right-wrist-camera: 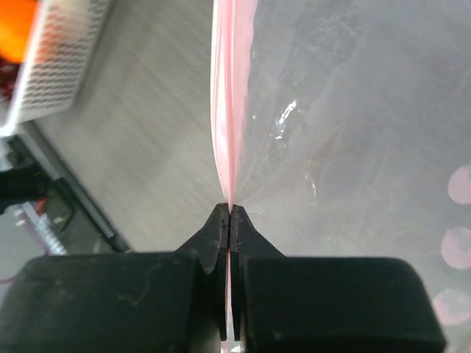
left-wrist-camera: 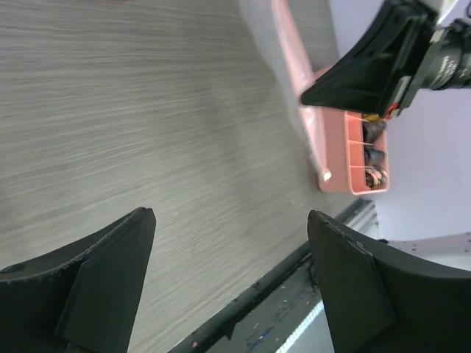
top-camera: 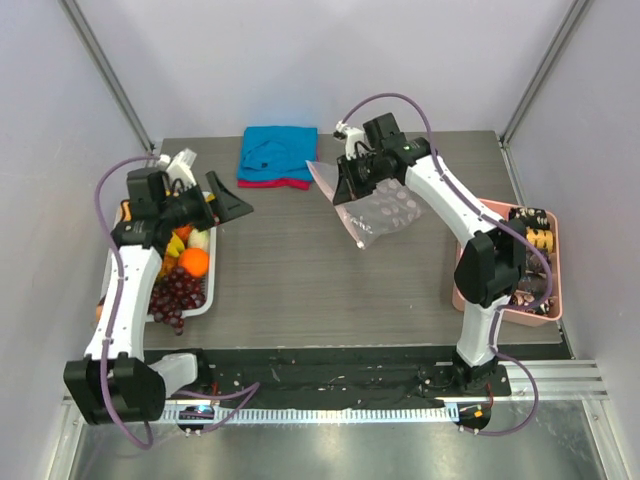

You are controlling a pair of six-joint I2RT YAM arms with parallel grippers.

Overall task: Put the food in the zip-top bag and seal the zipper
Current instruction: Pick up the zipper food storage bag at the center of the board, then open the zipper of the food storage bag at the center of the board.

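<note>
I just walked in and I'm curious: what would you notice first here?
The right claw pinches the pink-dotted zip-top bag by its pink zipper, holding it up above the table, right of the middle. On the left, a white basket holds a bright orange and dark grapes, with the open left claw beside it.

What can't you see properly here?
- Top view: the left arm covers some food in the white basket.
- Right wrist view: zipper edge-on in the right gripper; sealed or open, unclear.
- Left wrist view: zip-top bag blurred, cut off by the top edge.
</note>
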